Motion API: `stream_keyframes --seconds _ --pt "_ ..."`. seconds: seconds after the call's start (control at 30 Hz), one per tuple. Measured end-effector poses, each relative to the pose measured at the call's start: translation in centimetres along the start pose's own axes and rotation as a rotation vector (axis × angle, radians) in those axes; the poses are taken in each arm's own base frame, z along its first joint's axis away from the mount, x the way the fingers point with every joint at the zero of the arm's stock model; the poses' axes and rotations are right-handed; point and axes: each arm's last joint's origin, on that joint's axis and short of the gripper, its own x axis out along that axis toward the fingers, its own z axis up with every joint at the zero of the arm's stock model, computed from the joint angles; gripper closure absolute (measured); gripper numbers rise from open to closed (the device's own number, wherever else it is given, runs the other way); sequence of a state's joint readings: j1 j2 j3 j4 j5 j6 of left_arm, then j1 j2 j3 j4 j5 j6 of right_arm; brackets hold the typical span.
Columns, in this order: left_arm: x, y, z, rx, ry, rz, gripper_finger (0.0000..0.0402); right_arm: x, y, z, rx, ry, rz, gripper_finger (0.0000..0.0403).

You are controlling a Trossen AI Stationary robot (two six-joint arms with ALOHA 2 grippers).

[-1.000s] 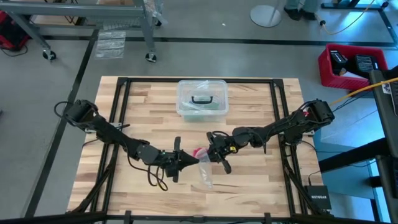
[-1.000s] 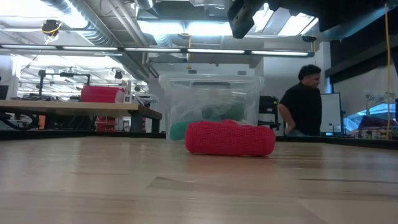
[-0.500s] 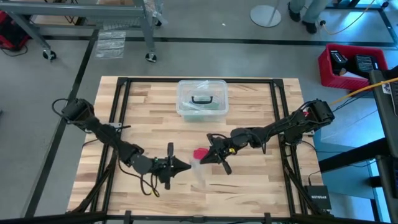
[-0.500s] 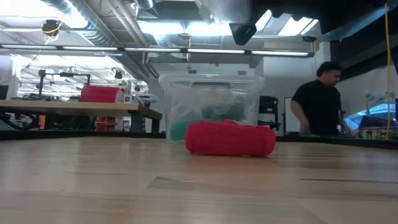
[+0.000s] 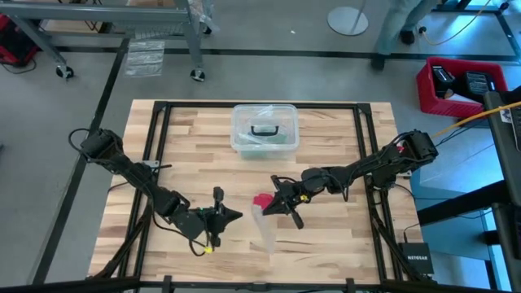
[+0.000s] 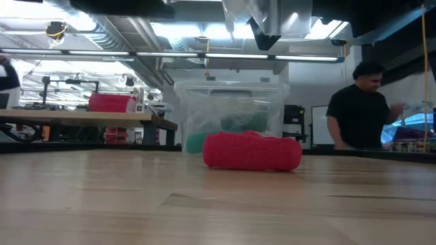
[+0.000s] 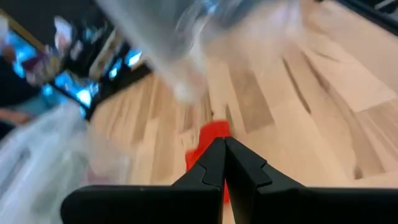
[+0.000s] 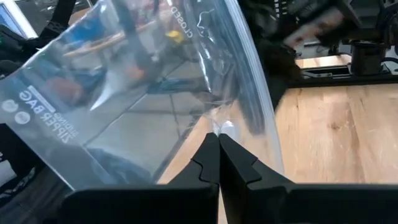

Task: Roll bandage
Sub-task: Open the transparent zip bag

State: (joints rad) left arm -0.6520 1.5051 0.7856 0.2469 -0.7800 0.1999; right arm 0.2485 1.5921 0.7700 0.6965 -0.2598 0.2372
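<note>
Two arms are meeting near the middle of the table (image 5: 326,146) in the high view. Just right of centre, the right gripper (image 5: 269,210) is pinching an edge of a clear zipper bag (image 8: 124,81) between closed fingers, and the bag is hanging down toward the lower middle of the frame. Left of centre, the left gripper (image 5: 237,215) is pointing at the bag with its fingers pressed together and nothing between them. Beside the right gripper the bandage (image 6: 252,151) is lying on the wood as a short red roll, at the centre of the low view, in front of a clear plastic box (image 6: 230,116). It seems to be outside the bag, though the high view is too small there to be sure. Rolling looks finished, so the step in hand appears to be bagging or clearing away. Next, the left gripper would likely need to open, reach the bag's mouth and close on its free edge while the right is holding the bag.
</note>
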Motion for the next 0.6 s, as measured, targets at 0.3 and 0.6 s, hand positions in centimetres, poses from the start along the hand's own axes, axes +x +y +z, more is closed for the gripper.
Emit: stream_keyframes --seconds 0.3,0.6 --pt "3.0 3.5 -0.4 -0.240 -0.013 0.003 0.0401 0.0 0.2 -0.1 -0.001 0.026 0.073 0.0403" --pt "4.7 6.4 0.4 -0.323 -0.187 -0.124 0.0401 0.0 0.5 -0.3 -0.034 0.042 0.111 0.0403"
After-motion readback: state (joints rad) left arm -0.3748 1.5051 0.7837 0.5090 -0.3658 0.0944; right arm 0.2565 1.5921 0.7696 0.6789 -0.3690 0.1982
